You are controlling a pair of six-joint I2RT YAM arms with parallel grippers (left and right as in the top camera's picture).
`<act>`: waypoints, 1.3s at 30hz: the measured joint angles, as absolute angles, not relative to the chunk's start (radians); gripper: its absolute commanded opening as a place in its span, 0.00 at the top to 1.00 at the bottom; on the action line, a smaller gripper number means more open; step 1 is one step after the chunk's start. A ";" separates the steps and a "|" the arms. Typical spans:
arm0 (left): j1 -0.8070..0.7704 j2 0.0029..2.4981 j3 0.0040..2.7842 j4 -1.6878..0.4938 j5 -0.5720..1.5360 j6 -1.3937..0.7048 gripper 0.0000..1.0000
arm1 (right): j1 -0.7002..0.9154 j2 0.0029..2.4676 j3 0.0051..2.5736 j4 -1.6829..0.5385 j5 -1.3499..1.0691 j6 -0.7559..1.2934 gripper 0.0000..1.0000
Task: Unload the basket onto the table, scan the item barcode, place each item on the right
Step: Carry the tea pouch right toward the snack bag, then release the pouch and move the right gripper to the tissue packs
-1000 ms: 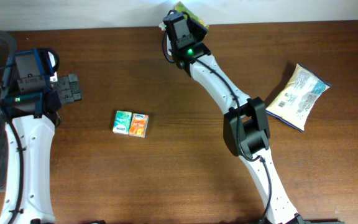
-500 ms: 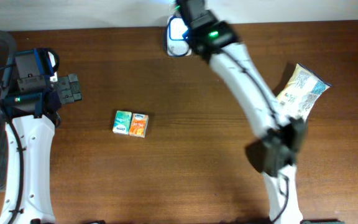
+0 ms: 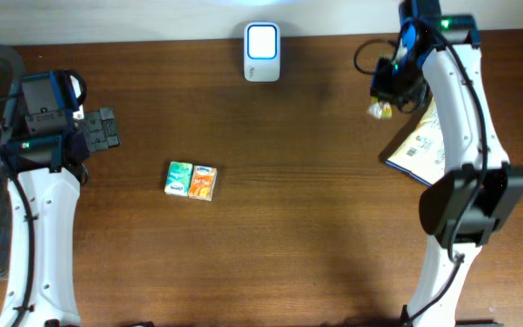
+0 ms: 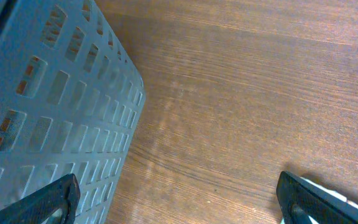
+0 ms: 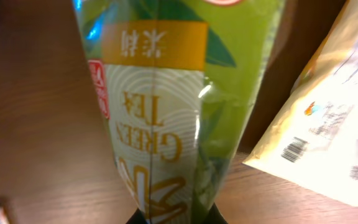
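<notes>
Two arms, one green tea packet (image 5: 166, 93) at upper right of the overhead frame, pinched in the right gripper (image 5: 174, 216), left gripper (image 4: 179, 198) spread wide at left, one scanner (image 3: 261, 53) top centre, two small boxes (image 3: 192, 181) touching left of centre, one pale bag (image 3: 422, 145) at right, one grey basket (image 4: 48, 93) at left edge, contents not visible.

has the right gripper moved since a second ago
Yes. The right gripper swung rightward in the overhead view, from over the scanner to beside the yellow bag, shut on the green tea packet.
</notes>
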State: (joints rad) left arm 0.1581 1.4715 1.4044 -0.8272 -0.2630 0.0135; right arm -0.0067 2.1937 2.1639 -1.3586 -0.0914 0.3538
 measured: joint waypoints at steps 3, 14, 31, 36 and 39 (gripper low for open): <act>0.158 1.472 1.404 -0.827 -0.263 0.014 0.01 | -0.043 2.230 2.014 -1.216 -0.119 0.379 0.96; 0.158 1.472 1.404 -0.827 -0.263 0.014 0.01 | -0.163 2.249 1.913 -1.243 -0.156 0.413 0.51; 0.158 1.472 1.404 -0.827 -0.263 0.014 0.01 | 0.260 2.232 2.085 -1.231 -0.432 0.308 0.01; 0.159 1.472 1.404 -0.827 -0.263 0.014 0.01 | 0.496 2.232 1.897 -0.947 -0.436 0.448 0.04; 0.158 1.472 1.404 -0.827 -0.263 0.014 0.01 | 0.572 2.232 1.788 -0.786 -0.428 0.534 0.18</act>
State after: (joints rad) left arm 0.1581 1.4715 1.4044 -0.8268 -0.2630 0.0135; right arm 0.5724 2.2322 1.7878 -0.7864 -0.4282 0.5343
